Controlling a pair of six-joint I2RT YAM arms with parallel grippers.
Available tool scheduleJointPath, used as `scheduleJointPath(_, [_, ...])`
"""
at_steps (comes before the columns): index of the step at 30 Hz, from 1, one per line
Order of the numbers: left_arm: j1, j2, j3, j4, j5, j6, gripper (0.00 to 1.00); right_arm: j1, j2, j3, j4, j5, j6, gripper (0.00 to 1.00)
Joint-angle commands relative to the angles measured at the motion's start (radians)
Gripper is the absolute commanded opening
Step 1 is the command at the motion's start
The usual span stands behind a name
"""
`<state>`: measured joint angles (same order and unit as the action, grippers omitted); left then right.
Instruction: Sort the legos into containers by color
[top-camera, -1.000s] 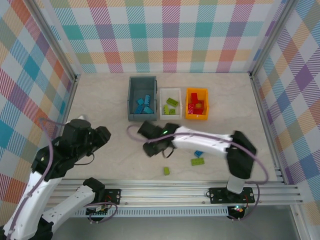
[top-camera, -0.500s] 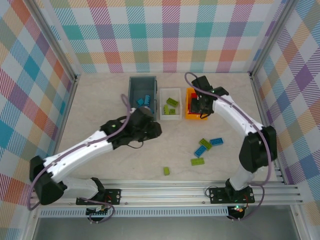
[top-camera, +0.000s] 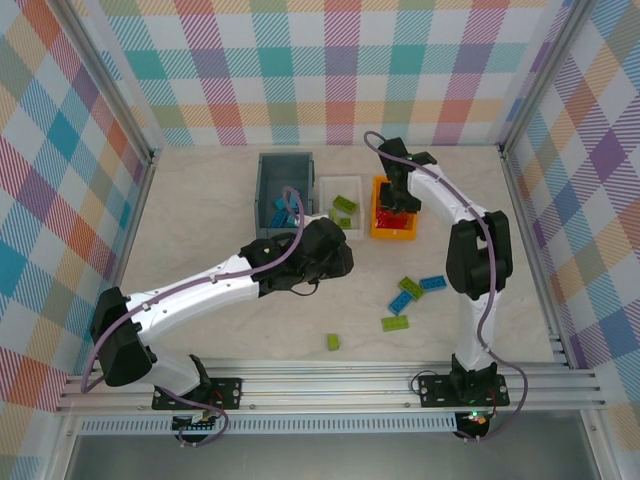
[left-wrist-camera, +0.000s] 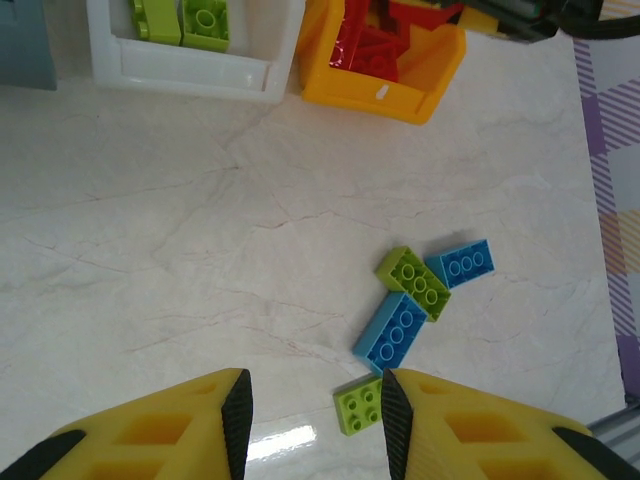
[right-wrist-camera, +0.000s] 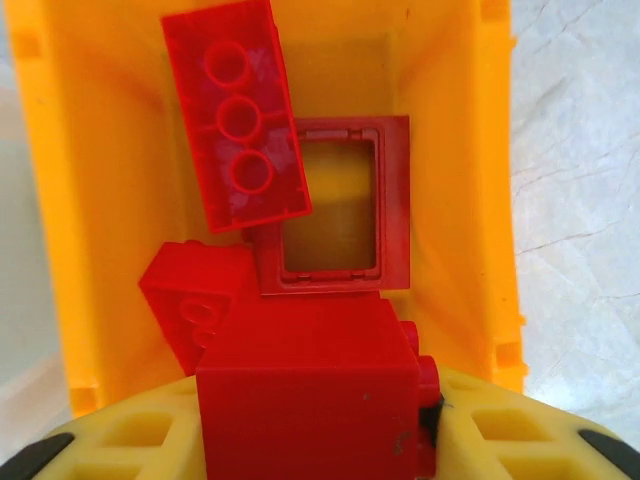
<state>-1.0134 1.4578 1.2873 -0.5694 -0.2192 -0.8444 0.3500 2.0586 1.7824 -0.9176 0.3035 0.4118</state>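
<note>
Red lego (right-wrist-camera: 310, 395) is sitting clamped between the fingers of the right end effector (right-wrist-camera: 310, 430), which is hovering directly over the orange bin (right-wrist-camera: 60, 200). The bin's open interior, already holding other red legos (right-wrist-camera: 235, 120), is lying straight ahead of the fingertips, so a release here is judged to be dropping the piece into the correct bin. Left end effector (left-wrist-camera: 313, 400) is standing partly open and is carrying nothing. It is hanging over the table (left-wrist-camera: 150, 250), with the loose legos lying ahead and toward its right finger. A lime lego (left-wrist-camera: 358, 408) is showing just beside that finger, and a blue lego (left-wrist-camera: 392, 332) is lying just beyond it, long axis running diagonally. For these loose pieces the left arm is sitting nearer.
</note>
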Motion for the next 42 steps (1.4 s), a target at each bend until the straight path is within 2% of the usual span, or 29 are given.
scheduleJointPath(1, [-0.010,0.001,0.026,-0.002,-0.038,0.016,0.40,-0.003,0.014,0.028,-0.044,0.012,0.036,0.48])
scheduleJointPath(8, [-0.017,0.017,0.028,-0.022,-0.025,0.016,0.42,-0.003,0.005,0.003,-0.024,-0.006,0.041,0.64])
scheduleJointPath(13, [-0.024,0.021,0.028,-0.069,-0.017,0.010,0.43,0.000,-0.055,0.002,-0.020,-0.018,0.029,0.62])
scheduleJointPath(18, [-0.045,0.020,-0.007,-0.196,0.014,-0.065,0.47,0.035,-0.259,-0.086,0.041,-0.037,-0.010,0.58])
scheduleJointPath(20, [-0.060,0.014,-0.057,-0.228,0.040,-0.120,0.51,0.060,-0.350,-0.149,0.058,-0.063,-0.024,0.58])
scheduleJointPath(24, [-0.112,0.014,-0.154,-0.219,0.091,-0.206,0.63,0.149,-0.537,-0.303,0.059,-0.119,-0.032,0.60])
scheduleJointPath(29, [-0.160,0.083,-0.201,-0.130,0.146,-0.255,0.70,0.305,-0.749,-0.509,0.038,-0.185,0.032,0.62])
scheduleJointPath(34, [-0.174,0.193,-0.193,-0.081,0.202,-0.257,0.69,0.386,-0.935,-0.664,-0.012,-0.238,0.143,0.63])
scheduleJointPath(38, [-0.183,0.275,-0.171,-0.126,0.226,-0.261,0.63,0.394,-1.044,-0.719,-0.063,-0.237,0.195,0.62])
scheduleJointPath(42, [-0.186,0.305,-0.177,-0.127,0.226,-0.266,0.54,0.394,-1.069,-0.711,-0.095,-0.228,0.202,0.62])
